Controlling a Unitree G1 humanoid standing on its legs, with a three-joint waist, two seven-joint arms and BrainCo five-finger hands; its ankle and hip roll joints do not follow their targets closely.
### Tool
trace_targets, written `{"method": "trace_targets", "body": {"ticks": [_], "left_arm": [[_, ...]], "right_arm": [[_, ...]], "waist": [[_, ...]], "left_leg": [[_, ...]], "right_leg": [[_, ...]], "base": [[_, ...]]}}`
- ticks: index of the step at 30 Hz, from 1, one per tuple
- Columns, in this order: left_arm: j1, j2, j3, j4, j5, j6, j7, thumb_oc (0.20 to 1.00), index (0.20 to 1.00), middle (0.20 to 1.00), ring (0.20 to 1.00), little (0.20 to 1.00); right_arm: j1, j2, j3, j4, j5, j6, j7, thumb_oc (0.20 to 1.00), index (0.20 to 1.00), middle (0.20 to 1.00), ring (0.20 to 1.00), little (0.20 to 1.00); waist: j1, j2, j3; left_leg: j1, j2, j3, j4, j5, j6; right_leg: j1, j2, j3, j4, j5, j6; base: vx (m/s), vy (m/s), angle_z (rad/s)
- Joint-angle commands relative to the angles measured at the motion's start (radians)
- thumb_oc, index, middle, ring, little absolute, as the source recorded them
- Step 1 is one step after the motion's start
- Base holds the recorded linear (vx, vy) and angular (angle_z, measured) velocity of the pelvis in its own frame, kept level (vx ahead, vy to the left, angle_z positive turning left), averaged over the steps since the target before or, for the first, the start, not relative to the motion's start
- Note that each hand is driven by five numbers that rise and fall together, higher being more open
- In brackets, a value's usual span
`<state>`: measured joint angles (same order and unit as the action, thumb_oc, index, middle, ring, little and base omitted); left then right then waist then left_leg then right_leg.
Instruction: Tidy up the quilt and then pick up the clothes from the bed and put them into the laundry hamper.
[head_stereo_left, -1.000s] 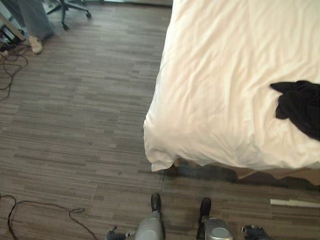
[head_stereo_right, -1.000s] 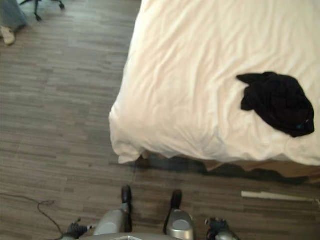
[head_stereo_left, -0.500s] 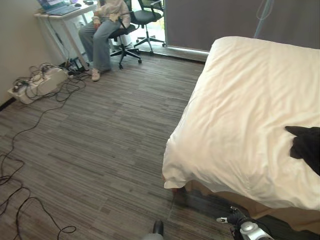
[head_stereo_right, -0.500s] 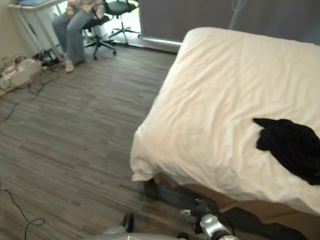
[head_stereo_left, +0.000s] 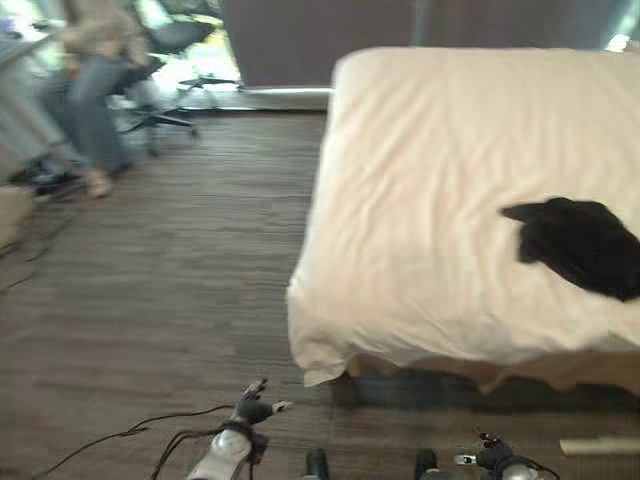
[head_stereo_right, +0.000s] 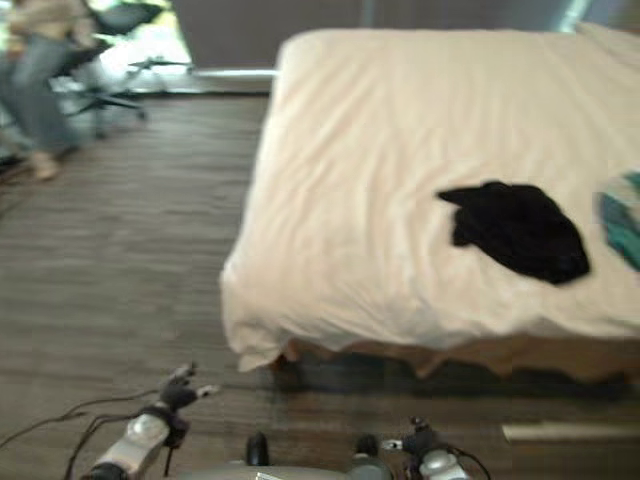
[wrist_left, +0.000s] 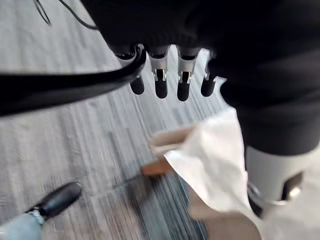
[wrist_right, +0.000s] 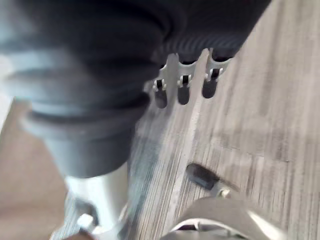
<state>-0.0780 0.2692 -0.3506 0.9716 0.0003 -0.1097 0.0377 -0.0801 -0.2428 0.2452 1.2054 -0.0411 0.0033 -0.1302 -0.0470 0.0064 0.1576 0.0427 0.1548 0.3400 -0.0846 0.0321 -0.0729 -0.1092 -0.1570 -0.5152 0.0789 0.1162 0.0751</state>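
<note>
- A black garment (head_stereo_right: 515, 228) is seen heaped on the cream quilt (head_stereo_right: 380, 190), toward the bed's right side, near the edge facing the robot.
- Both arms hang low over the floor (head_stereo_left: 170, 270), short of the bed.
- The right robot hand (head_stereo_right: 418, 440) is judged nearer the garment; the left robot hand (head_stereo_right: 182, 388) lies by the foot corner.
- Both robot hands are held relaxed and empty, fingers apart.

A bedroom: a quilt-covered bed (head_stereo_left: 450, 200) on wood-look flooring (head_stereo_left: 180, 280), office chair (head_stereo_left: 170, 60) beyond.
</note>
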Motion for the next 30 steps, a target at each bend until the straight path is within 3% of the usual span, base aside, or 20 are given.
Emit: {"method": "trace_targets", "body": {"ticks": [1, 2, 3, 4, 5, 6, 7, 8, 10, 11, 12, 14, 16, 17, 18, 21, 22, 23, 26, 30], "left_arm": [[-0.036, -0.037, -0.017, 0.142, 0.091, 0.021, 0.008, 1.0, 1.0, 1.0, 1.0, 1.0], [-0.03, -0.044, -0.015, 0.167, 0.117, 0.02, 0.002, 1.0, 1.0, 1.0, 1.0, 1.0], [-0.021, -0.061, -0.012, 0.21, 0.133, 0.021, 0.005, 1.0, 1.0, 1.0, 1.0, 1.0], [-0.031, -0.066, -0.003, 0.221, 0.127, 0.023, 0.015, 1.0, 1.0, 1.0, 1.0, 1.0], [-0.033, -0.067, -0.003, 0.223, 0.127, 0.022, 0.016, 1.0, 1.0, 1.0, 1.0, 1.0], [-0.042, -0.067, -0.002, 0.235, 0.107, 0.015, 0.042, 1.0, 1.0, 1.0, 1.0, 1.0], [-0.043, -0.067, -0.002, 0.236, 0.107, 0.014, 0.043, 1.0, 1.0, 1.0, 1.0, 1.0], [-0.06, -0.082, 0.013, 0.252, 0.074, 0.009, 0.059, 1.0, 1.0, 1.0, 1.0, 1.0], [-0.064, -0.095, 0.022, 0.281, 0.051, 0.007, 0.075, 1.0, 1.0, 1.0, 1.0, 1.0], [-0.065, -0.095, 0.022, 0.282, 0.051, 0.007, 0.075, 1.0, 1.0, 1.0, 1.0, 1.0], [-0.066, -0.12, 0.055, 0.296, 0.014, 0.008, 0.075, 1.0, 1.0, 1.0, 1.0, 1.0], [-0.072, -0.116, 0.06, 0.3, 0.011, 0.014, 0.076, 1.0, 1.0, 1.0, 1.0, 1.0], [-0.083, -0.094, 0.073, 0.297, 0.023, 0.021, 0.092, 1.0, 1.0, 1.0, 1.0, 1.0], [-0.084, -0.094, 0.073, 0.297, 0.024, 0.021, 0.092, 1.0, 1.0, 1.0, 1.0, 1.0], [-0.082, -0.087, 0.082, 0.296, 0.033, 0.029, 0.102, 1.0, 1.0, 1.0, 1.0, 1.0], [-0.074, -0.086, 0.082, 0.289, 0.04, 0.028, 0.103, 1.0, 1.0, 1.0, 1.0, 1.0], [-0.072, -0.091, 0.074, 0.296, 0.044, 0.028, 0.1, 1.0, 1.0, 1.0, 1.0, 1.0], [-0.072, -0.091, 0.074, 0.296, 0.044, 0.028, 0.1, 1.0, 1.0, 1.0, 1.0, 1.0], [-0.062, -0.103, 0.041, 0.304, 0.06, 0.026, 0.109, 1.0, 1.0, 1.0, 1.0, 1.0], [-0.06, -0.117, 0.047, 0.303, 0.06, 0.026, 0.112, 1.0, 1.0, 1.0, 1.0, 1.0]], "right_arm": [[-0.004, -0.011, 0.04, 0.032, -0.037, -0.006, -0.009, 1.0, 1.0, 1.0, 1.0, 1.0], [0.002, -0.015, 0.042, 0.037, -0.042, -0.009, -0.014, 1.0, 1.0, 1.0, 1.0, 1.0], [0.004, -0.019, 0.062, 0.052, -0.053, -0.014, -0.013, 1.0, 1.0, 1.0, 1.0, 1.0], [0.0, -0.029, 0.073, 0.055, -0.061, -0.014, -0.019, 1.0, 1.0, 1.0, 1.0, 1.0], [-0.002, -0.029, 0.073, 0.055, -0.061, -0.014, -0.019, 1.0, 1.0, 1.0, 1.0, 1.0], [-0.016, -0.049, 0.108, 0.05, -0.077, -0.013, -0.021, 1.0, 1.0, 1.0, 1.0, 1.0], [-0.016, -0.048, 0.107, 0.05, -0.076, -0.012, -0.021, 1.0, 1.0, 1.0, 1.0, 1.0], [-0.034, -0.065, 0.117, 0.034, -0.094, -0.014, -0.028, 1.0, 1.0, 1.0, 1.0, 1.0], [-0.045, -0.08, 0.114, 0.033, -0.107, -0.011, -0.034, 1.0, 1.0, 1.0, 1.0, 1.0], [-0.046, -0.08, 0.113, 0.033, -0.107, -0.011, -0.033, 1.0, 1.0, 1.0, 1.0, 1.0], [-0.049, -0.08, 0.08, 0.027, -0.088, -0.016, -0.034, 1.0, 1.0, 1.0, 1.0, 1.0], [-0.054, -0.074, 0.071, 0.025, -0.083, -0.01, -0.028, 1.0, 1.0, 1.0, 1.0, 1.0], [-0.053, -0.06, 0.04, 0.004, -0.046, -0.01, -0.038, 1.0, 1.0, 1.0, 1.0, 1.0], [-0.052, -0.061, 0.04, 0.004, -0.046, -0.01, -0.038, 1.0, 1.0, 1.0, 1.0, 1.0], [-0.026, -0.048, 0.035, 0.009, -0.043, -0.009, -0.039, 1.0, 1.0, 1.0, 1.0, 1.0], [-0.006, -0.044, 0.037, 0.022, -0.047, -0.011, -0.038, 1.0, 1.0, 1.0, 1.0, 1.0], [0.012, -0.044, 0.026, 0.034, -0.041, -0.013, -0.034, 1.0, 1.0, 1.0, 1.0, 1.0], [0.012, -0.044, 0.026, 0.034, -0.041, -0.013, -0.034, 1.0, 1.0, 1.0, 1.0, 1.0], [0.042, -0.035, -0.002, 0.052, 0.0, -0.016, -0.04, 1.0, 1.0, 1.0, 1.0, 1.0], [0.048, -0.035, 0.0, 0.061, -0.009, -0.006, -0.039, 1.0, 1.0, 1.0, 1.0, 1.0]], "waist": [[-0.005, 0.005, 0.006], [-0.008, -0.004, -0.003], [-0.01, -0.028, -0.014], [0.011, -0.032, -0.008], [0.015, -0.03, -0.008], [0.048, -0.061, 0.0], [0.048, -0.064, -0.002], [0.091, -0.072, 0.007], [0.107, -0.068, 0.008], [0.107, -0.071, 0.008], [0.087, -0.047, 0.007], [0.086, -0.043, 0.013], [0.082, -0.041, 0.037], [0.083, -0.04, 0.038], [0.088, -0.028, 0.051], [0.084, -0.02, 0.056], [0.088, -0.019, 0.048], [0.089, -0.02, 0.046], [0.092, -0.034, 0.004], [0.097, -0.028, -0.02]], "left_leg": [[0.072, -0.031, -0.029, 0.065, -0.139, 0.01], [0.074, -0.029, 0.005, 0.092, -0.152, 0.008], [0.06, -0.013, 0.032, 0.226, -0.16, -0.01], [0.024, 0.01, 0.002, 0.336, -0.119, -0.034], [0.018, 0.019, 0.003, 0.351, -0.123, -0.04], [-0.029, -0.091, -0.2, 0.389, -0.118, -0.026], [-0.032, -0.095, -0.199, 0.388, -0.114, -0.024], [-0.044, -0.204, -0.45, 0.34, -0.213, -0.003], [-0.026, -0.249, -0.61, 0.305, -0.261, 0.019], [-0.026, -0.252, -0.609, 0.3, -0.255, 0.019], [0.019, -0.209, -0.561, 0.173, -0.228, 0.031], [0.033, -0.192, -0.528, 0.13, -0.214, 0.038], [0.041, -0.164, -0.443, 0.026, -0.148, 0.046], [0.044, -0.163, -0.442, 0.022, -0.147, 0.046], [0.033, -0.144, -0.4, 0.012, -0.119, 0.052], [0.035, -0.138, -0.381, 0.006, -0.114, 0.059], [0.027, -0.137, -0.357, 0.009, -0.112, 0.057], [0.025, -0.138, -0.356, 0.008, -0.109, 0.058], [-0.009, -0.153, -0.338, 0.01, -0.095, 0.052], [-0.018, -0.151, -0.317, 0.01, -0.096, 0.041]], "right_leg": [[0.01, -0.127, -0.102, 0.149, -0.137, 0.086], [0.03, -0.099, -0.106, 0.094, -0.148, 0.071], [0.062, -0.032, -0.042, -0.009, -0.161, 0.036], [0.074, 0.003, -0.005, -0.045, -0.168, 0.023], [0.074, 0.011, -0.002, -0.05, -0.168, 0.018], [0.059, 0.045, 0.099, -0.086, -0.15, -0.001], [0.055, 0.041, 0.099, -0.085, -0.148, 0.0], [0.052, 0.069, 0.217, -0.093, -0.149, 0.011], [0.049, 0.095, 0.342, -0.096, -0.154, 0.023], [0.047, 0.091, 0.343, -0.097, -0.152, 0.024], [0.013, 0.101, 0.362, -0.097, -0.108, 0.044], [-0.035, 0.089, 0.352, -0.077, -0.084, 0.06], [-0.121, 0.021, 0.217, -0.001, -0.037, 0.131], [-0.124, 0.021, 0.218, 0.007, -0.041, 0.132], [-0.11, -0.017, 0.126, 0.079, -0.084, 0.13], [-0.095, -0.037, 0.147, 0.142, -0.116, 0.108], [-0.026, -0.04, 0.191, 0.112, -0.142, 0.095], [-0.027, -0.041, 0.191, 0.108, -0.137, 0.095], [0.076, -0.022, 0.322, 0.009, -0.156, 0.1], [0.107, -0.038, 0.3, -0.089, -0.128, 0.124]], "base": [[0.11, -0.035, -2.3], [0.1, -0.065, -1.4], [0.12, -0.076, -1.61], [0.12, -0.106, -1.81], [0.0, 0.025, -2.19], [-0.03, 0.044, -1.86], [0.02, 0.169, -2.83], [0.03, 0.171, -3.0], [0.0, 0.195, -3.08], [-0.12, 0.183, -2.84], [-0.1, 0.103, -2.3], [-0.18, 0.115, -2.15], [-0.28, 0.047, -1.91], [-0.35, -0.021, -1.38], [-0.23, -0.011, -1.0], [-0.24, -0.037, -0.68], [-0.2, -0.078, -0.21], [-0.19, -0.117, 0.03], [-0.04, -0.079, -0.16], [-0.03, -0.133, -0.32]]}}
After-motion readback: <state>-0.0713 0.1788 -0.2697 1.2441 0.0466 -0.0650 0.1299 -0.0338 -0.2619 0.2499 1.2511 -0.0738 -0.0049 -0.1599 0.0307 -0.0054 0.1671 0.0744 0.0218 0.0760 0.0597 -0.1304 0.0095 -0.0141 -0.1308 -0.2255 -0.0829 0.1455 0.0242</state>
